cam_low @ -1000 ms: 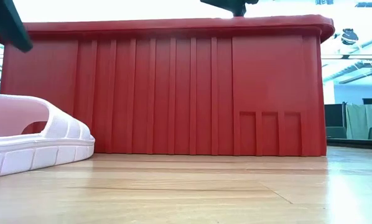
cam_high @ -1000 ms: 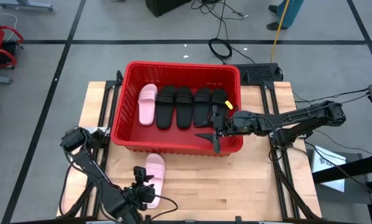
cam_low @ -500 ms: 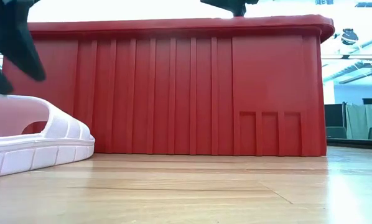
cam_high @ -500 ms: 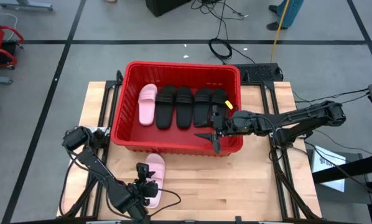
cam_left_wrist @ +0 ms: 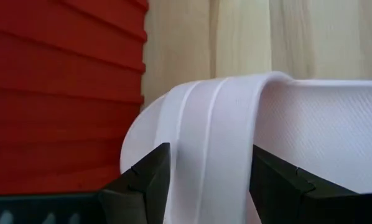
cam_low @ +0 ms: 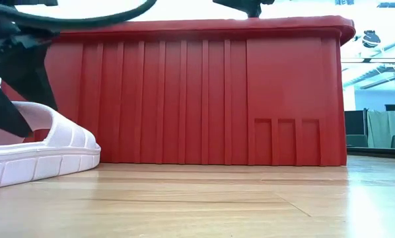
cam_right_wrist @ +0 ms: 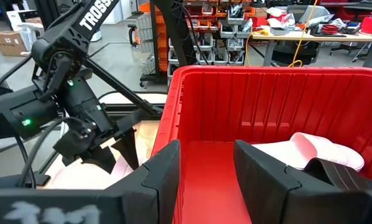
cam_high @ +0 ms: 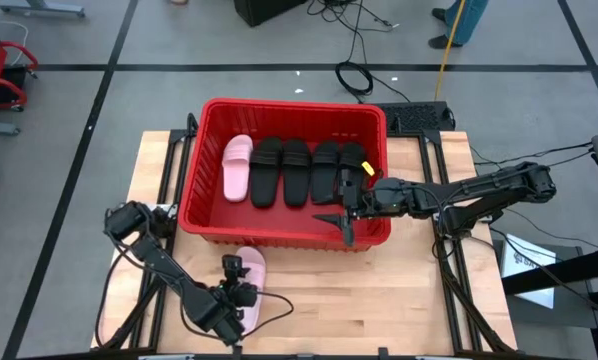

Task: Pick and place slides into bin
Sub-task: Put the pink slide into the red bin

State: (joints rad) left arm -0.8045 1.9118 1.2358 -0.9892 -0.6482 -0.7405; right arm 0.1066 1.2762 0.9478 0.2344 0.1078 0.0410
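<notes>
Left gripper (cam_high: 241, 291) is down at the near edge of the table, over the loose light pink slide (cam_high: 249, 278). Fingers (cam_left_wrist: 142, 183) spread, one on each side of the pink strap (cam_left_wrist: 204, 137); no squeeze visible, strap sits in the gap between them. Low view shows the dark fingers (cam_low: 19, 86) reaching down onto that slide (cam_low: 39, 149) at the picture's left.

That pink slide lies flat on the wooden table (cam_high: 379, 300), outside the bin (cam_high: 211, 232), just beside its near wall. Toe end close to the red wall in the left wrist view.

Right gripper (cam_high: 345, 205) hangs over the bin's near right corner, inside the rim line. Fingers (cam_right_wrist: 164, 168) apart, nothing between them, only the red bin floor behind. Right arm (cam_high: 479, 190) stretches in from the table's right side.

Inside the bin: one light pink slide (cam_high: 236, 167) at the left, then four black slides (cam_high: 304, 170) side by side to its right, all lying lengthwise, straps up. The rightmost black one is partly hidden under the right gripper. Right wrist view catches the pink slide in the bin (cam_right_wrist: 310, 149) and a black strap (cam_right_wrist: 341, 174) next to it, plus the left arm (cam_right_wrist: 68, 93) outside the bin wall.

Floor beyond the table has cables (cam_high: 359, 70).
</notes>
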